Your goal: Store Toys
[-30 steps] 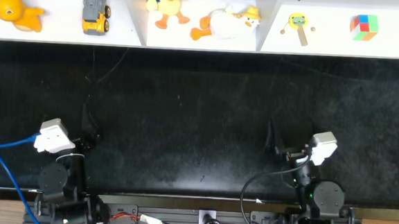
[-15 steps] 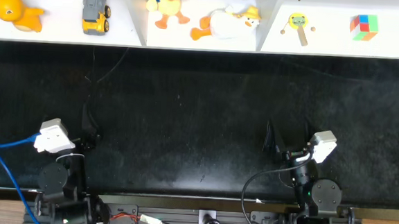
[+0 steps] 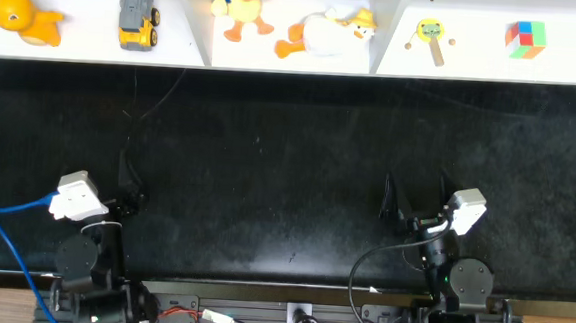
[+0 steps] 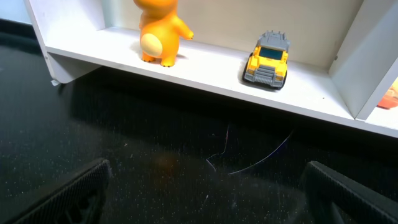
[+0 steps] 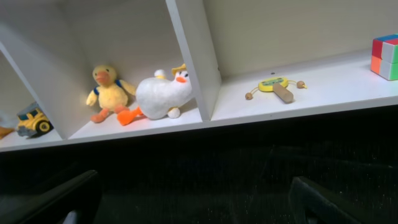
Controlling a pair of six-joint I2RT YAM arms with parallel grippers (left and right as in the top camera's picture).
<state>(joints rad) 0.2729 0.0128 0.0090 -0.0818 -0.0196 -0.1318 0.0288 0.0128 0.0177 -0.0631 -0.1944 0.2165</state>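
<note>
- Along the table's far edge, the white shelf (image 3: 294, 64) holds every toy.
- Left compartment: orange dinosaur-like figure (image 3: 21, 15) and yellow toy truck (image 3: 137, 19), apart.
- Middle compartment: yellow plush duck (image 3: 240, 6) just beside white plush duck (image 3: 326, 34).
- Right compartment: small rattle drum (image 3: 432, 37) and multicoloured cube (image 3: 525, 38), well apart.
- Left gripper (image 4: 206, 171): over the black mat (image 3: 288, 162), fingers spread wide, holding nothing.
- Right gripper (image 3: 414, 201): near its base, fingers likewise wide, holding nothing.
</note>
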